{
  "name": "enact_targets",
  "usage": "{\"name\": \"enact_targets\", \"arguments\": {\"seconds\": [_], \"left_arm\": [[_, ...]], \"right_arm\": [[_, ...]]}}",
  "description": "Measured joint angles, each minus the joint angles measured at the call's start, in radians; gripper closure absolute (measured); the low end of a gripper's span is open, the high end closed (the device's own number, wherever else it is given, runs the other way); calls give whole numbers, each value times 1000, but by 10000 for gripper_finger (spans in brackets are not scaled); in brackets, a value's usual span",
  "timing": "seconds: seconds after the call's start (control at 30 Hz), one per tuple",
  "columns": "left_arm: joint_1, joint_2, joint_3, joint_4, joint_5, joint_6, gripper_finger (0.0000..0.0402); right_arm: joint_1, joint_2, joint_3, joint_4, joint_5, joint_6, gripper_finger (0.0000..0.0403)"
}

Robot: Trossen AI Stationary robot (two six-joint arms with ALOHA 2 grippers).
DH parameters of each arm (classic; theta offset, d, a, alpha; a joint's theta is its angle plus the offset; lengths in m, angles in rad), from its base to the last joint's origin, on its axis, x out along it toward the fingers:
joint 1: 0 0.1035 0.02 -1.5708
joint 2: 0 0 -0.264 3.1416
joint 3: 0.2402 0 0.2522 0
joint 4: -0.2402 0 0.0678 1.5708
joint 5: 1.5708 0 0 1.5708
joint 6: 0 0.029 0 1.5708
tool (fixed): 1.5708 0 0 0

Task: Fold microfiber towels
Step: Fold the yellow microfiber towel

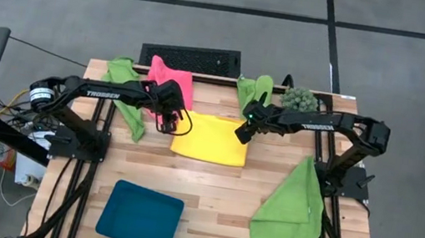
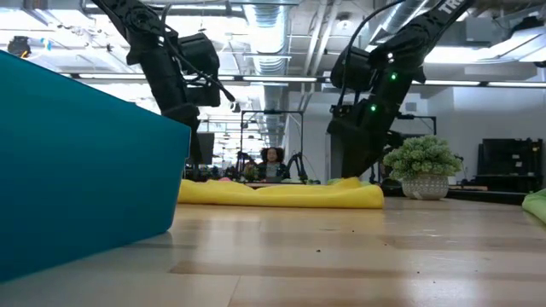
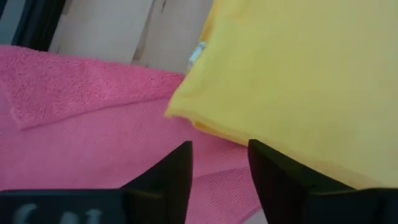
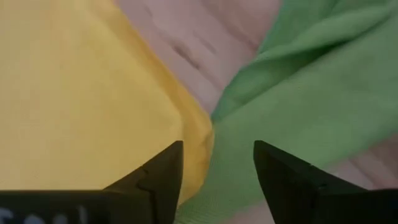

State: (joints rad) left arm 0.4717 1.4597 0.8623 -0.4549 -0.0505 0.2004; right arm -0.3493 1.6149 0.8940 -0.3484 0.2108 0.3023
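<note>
Lying folded at the centre of the pale wooden slatted table [image 1: 210, 195], the soft yellow microfiber towel [image 1: 211, 138] is light and limp; grasp it at its corners. The left gripper [image 1: 169, 118] and right gripper [image 1: 243, 132] hover at its far corners, jaws parted, holding nothing

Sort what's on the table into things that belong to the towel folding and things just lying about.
Belongs to the job:
yellow towel
pink towel
green towel at far left
green towel by the plant
green towel at near right

Lying about:
teal tray
potted plant
</note>
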Motion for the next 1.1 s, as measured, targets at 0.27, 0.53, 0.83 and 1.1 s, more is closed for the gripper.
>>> {"name": "enact_targets", "arguments": {"seconds": [0.27, 0.53, 0.83, 1.1], "left_arm": [[65, -55, 0, 40, 350, -57, 226], [-95, -121, -86, 63, 510, 35, 274], [-249, -121, -250, 386, 321, -6, 276], [-256, -121, -351, 460, 293, -68, 277]], "right_arm": [[14, -191, -10, 58, -83, -128, 189], [213, -349, -261, 370, -177, -43, 215], [372, -224, -345, 466, -86, 27, 247], [439, -44, -362, 526, -78, 52, 284]]}}
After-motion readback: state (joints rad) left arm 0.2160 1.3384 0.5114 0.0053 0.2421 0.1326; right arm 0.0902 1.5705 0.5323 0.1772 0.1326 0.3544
